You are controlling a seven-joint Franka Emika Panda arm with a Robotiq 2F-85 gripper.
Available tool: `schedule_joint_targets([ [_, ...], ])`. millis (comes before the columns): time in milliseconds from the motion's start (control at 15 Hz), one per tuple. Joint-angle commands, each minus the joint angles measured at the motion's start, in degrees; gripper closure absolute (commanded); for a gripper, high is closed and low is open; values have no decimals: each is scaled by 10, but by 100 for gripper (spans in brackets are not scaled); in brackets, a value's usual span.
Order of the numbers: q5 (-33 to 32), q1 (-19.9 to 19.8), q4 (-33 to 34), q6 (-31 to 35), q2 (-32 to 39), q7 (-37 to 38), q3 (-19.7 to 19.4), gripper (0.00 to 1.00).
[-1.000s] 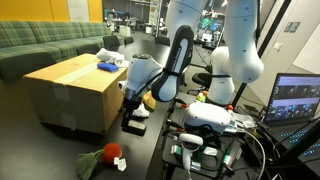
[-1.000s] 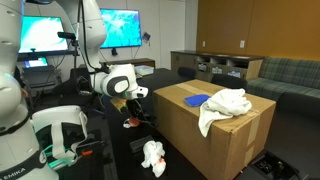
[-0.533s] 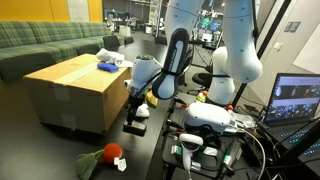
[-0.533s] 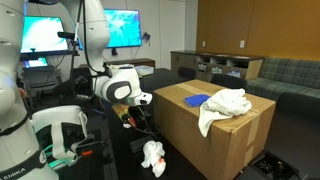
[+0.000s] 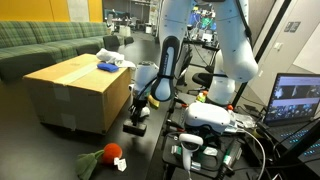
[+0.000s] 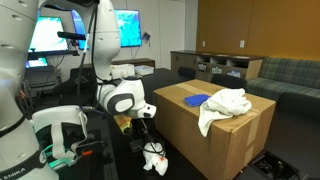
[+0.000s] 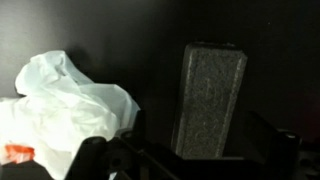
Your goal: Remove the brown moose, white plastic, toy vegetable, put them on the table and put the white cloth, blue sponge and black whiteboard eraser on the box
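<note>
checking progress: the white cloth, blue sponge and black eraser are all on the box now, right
Not quite. The white cloth and blue sponge are on the box, but the black eraser lies on the table, as the wrist view shows.

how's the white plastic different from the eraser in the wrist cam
The plastic is white, crumpled and shapeless; the eraser is a dark grey, straight-edged block. The plastic looks thin and glossy, with an orange mark at one corner; the eraser's face is matte and grainy. Both lie side by side on the dark surface.
</note>
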Motion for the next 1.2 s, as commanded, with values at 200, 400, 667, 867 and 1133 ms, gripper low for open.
schedule_joint_targets([
  [200, -1, -141, 9, 24, 39, -45, 111, 0],
  [400, -3, -174, 13, 26, 54, -52, 145, 0],
  [667, -4, -179, 26, 27, 81, -59, 150, 0],
  [867, -4, -173, 34, 25, 96, -63, 145, 0],
  [1133, -4, -171, 36, 20, 95, -65, 145, 34],
])
